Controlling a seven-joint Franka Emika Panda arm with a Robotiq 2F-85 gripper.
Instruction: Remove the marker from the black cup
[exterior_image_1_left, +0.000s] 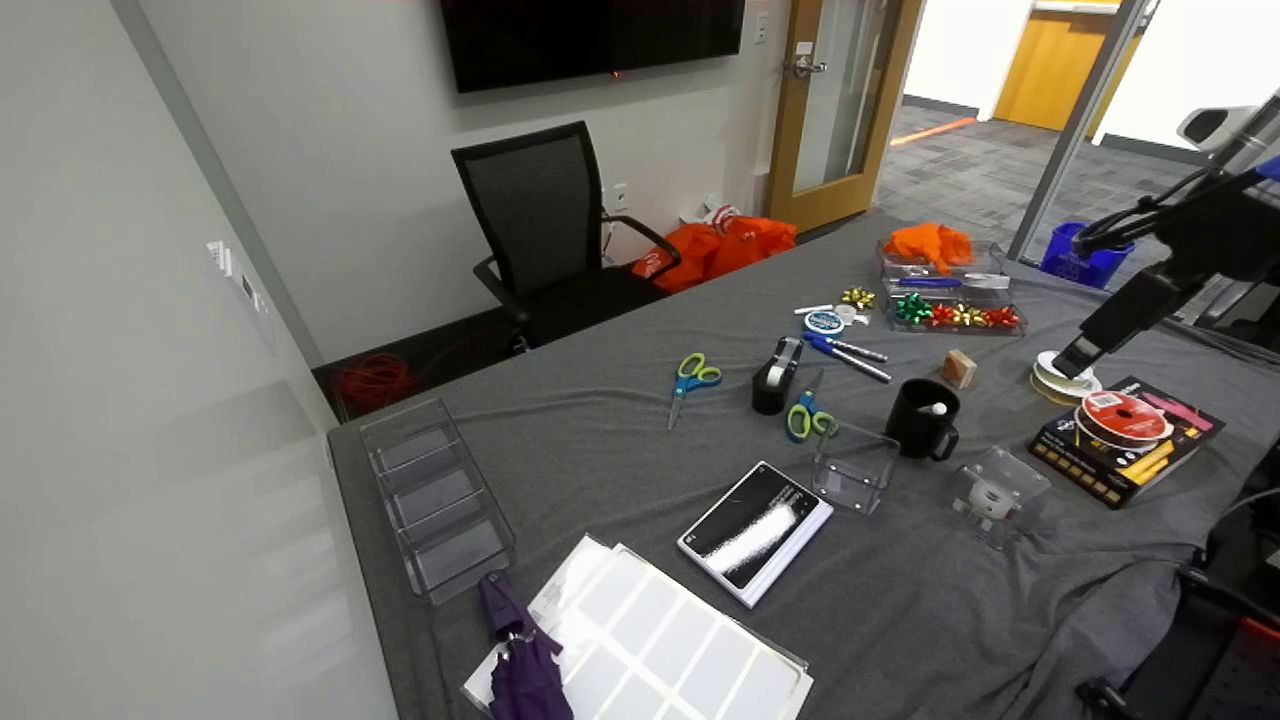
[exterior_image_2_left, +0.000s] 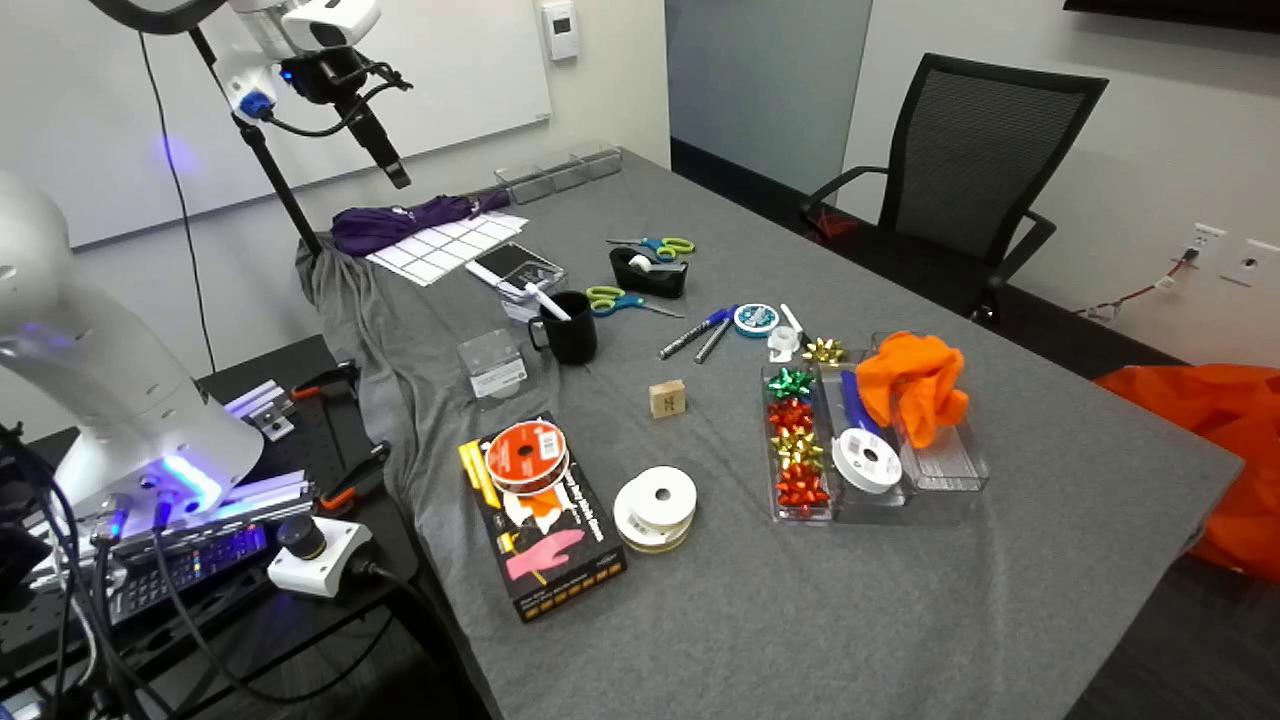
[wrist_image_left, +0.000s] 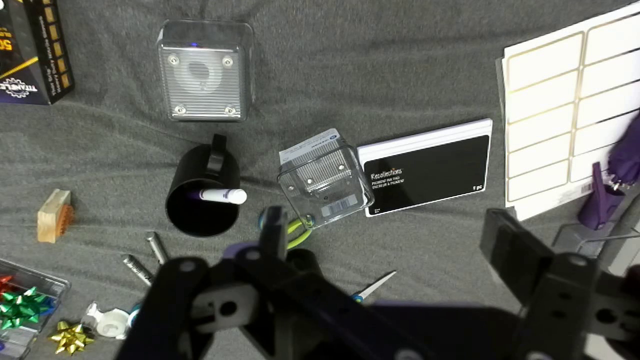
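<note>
"Where's the marker (wrist_image_left: 220, 195)?"

"It's tilted in the black cup (wrist_image_left: 192, 167), left of centre in my wrist view. Its pale end pokes out over the rim toward the right of the frame; the lower part I lose in the dark inside."

"And your gripper (wrist_image_left: 387, 232)?"

"Jaws wide apart, holding nothing. I've got it well above the table (exterior_image_2_left: 850, 600), upper left in an exterior view."

"How will the marker handle?"

"Light and stiff, I'd guess — a smooth barrel, likely slippery, hardly fragile. I'd pinch the bare stretch above the rim, squarely across the barrel, and keep off the rounded tip, where it could squirt free."

"And the cup?"

"My worry is dragging or tipping it. From out here I can't feel a snag, so I'd grip shallow, clear of the rim and the handle, then draw the marker out along its own lean — slowly, never sideways."
</note>
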